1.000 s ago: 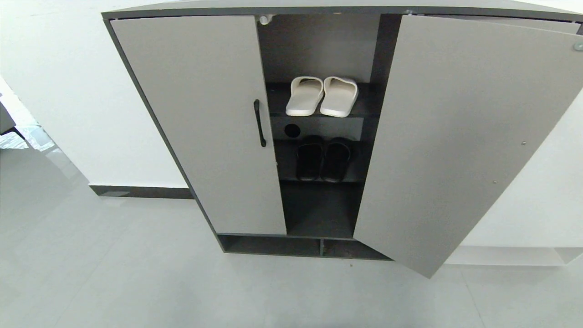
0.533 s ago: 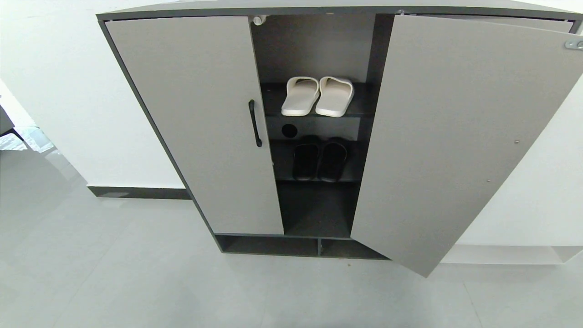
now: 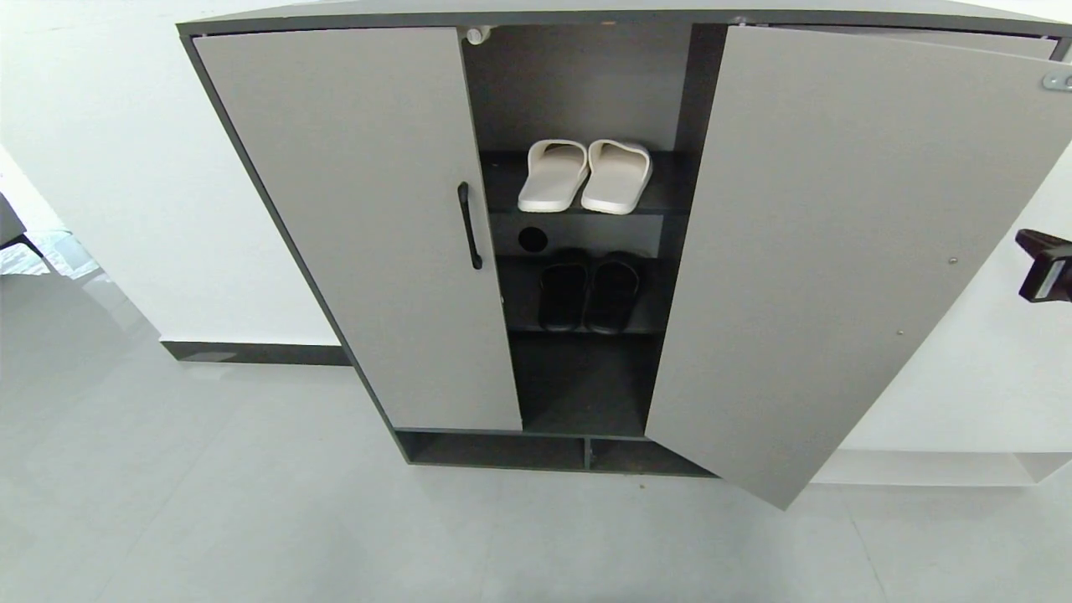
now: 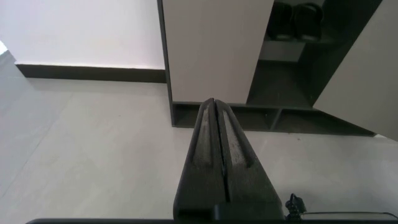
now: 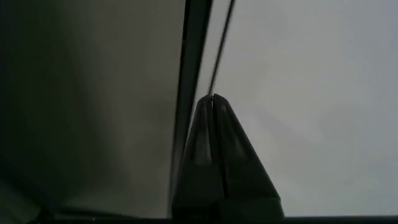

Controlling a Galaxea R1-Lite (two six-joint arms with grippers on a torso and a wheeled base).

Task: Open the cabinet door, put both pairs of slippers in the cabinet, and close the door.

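White slippers above | black slippers below | right door open

We see a white wall behind the right gripper, with a low white shelf beneath it. Under the left gripper lies glossy grey floor. Ahead of it, a dark baseboard lines the wall.

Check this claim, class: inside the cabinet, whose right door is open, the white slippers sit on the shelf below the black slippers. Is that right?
No. The head view shows the white slippers on the shelf above the black slippers, not below. The rest holds: both are inside the cabinet, whose right door is open.
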